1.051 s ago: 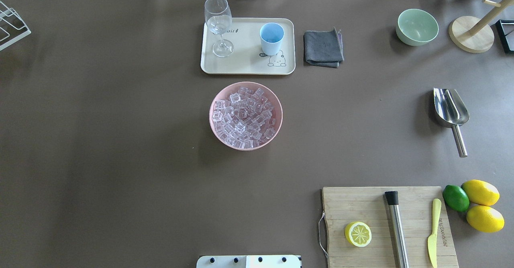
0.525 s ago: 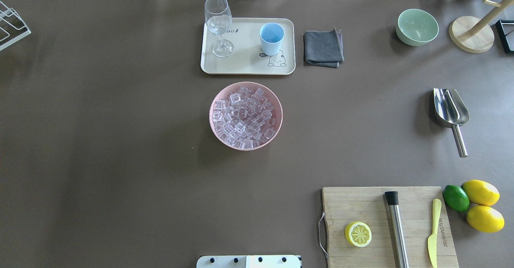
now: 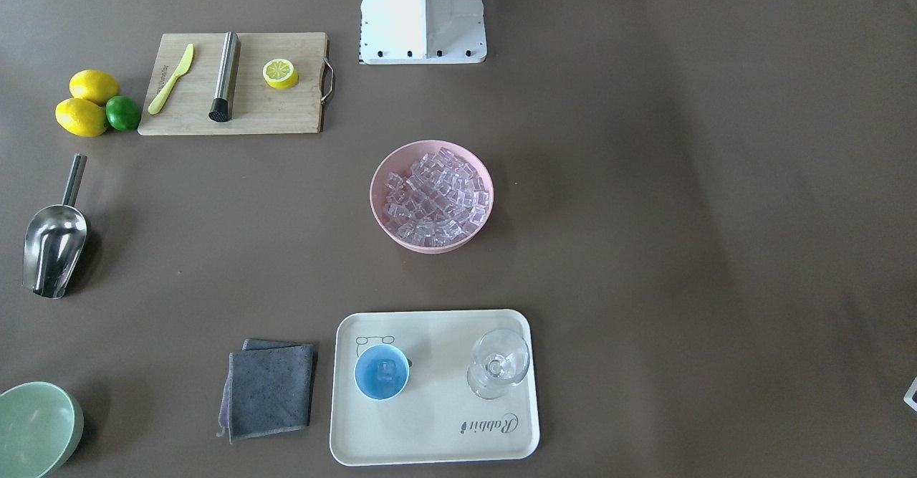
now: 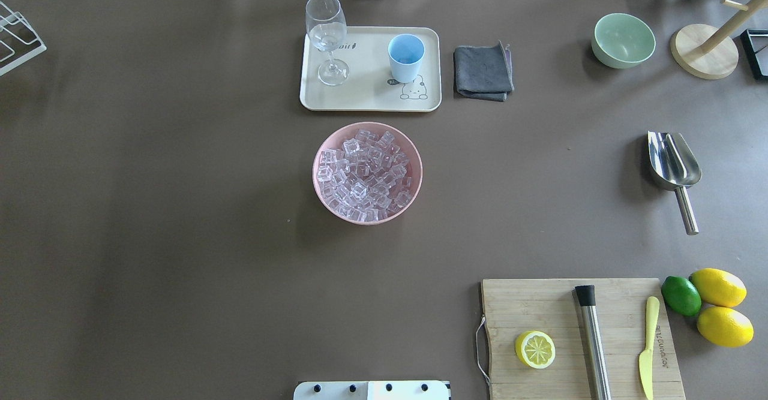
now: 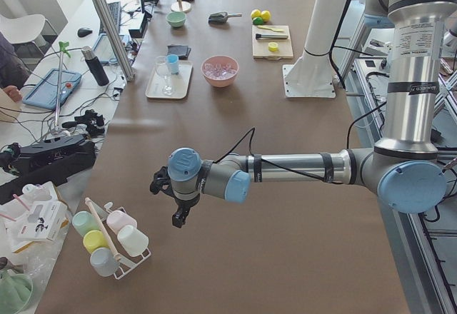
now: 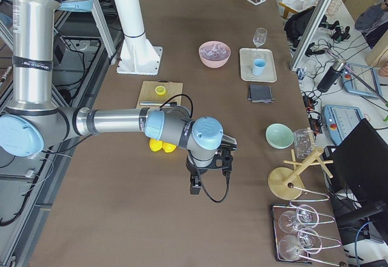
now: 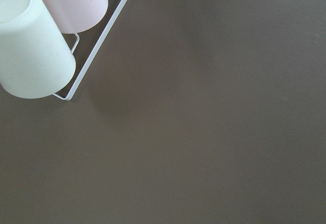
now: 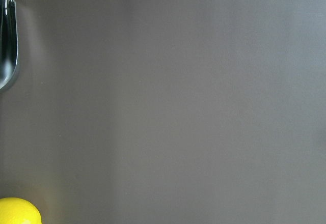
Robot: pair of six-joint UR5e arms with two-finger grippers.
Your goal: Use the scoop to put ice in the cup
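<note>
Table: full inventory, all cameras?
pink bowl: 1, pink, centre
ice: many, clear, inside it
tray: 1, cream, far centre
cup: 1, light-blue, on tray
wine glass: 1, clear, on tray
cloth: 1, grey, beside tray
green bowl: 1, pale, far right
scoop: 1, silver, right side
board: 1, wood, near right
lemon half, rod, knife: 1 each, yellow, steel, yellow, on board
lemons: 2, yellow, beside board
lime: 1, green, beside lemons
left gripper, right gripper: black, side views only

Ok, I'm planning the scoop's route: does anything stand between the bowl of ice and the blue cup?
Nothing visible does. Only bare table and tray lie between the bowl of ice and the cup. The wine glass stands on the same tray, apart from the cup, off that line.
</note>
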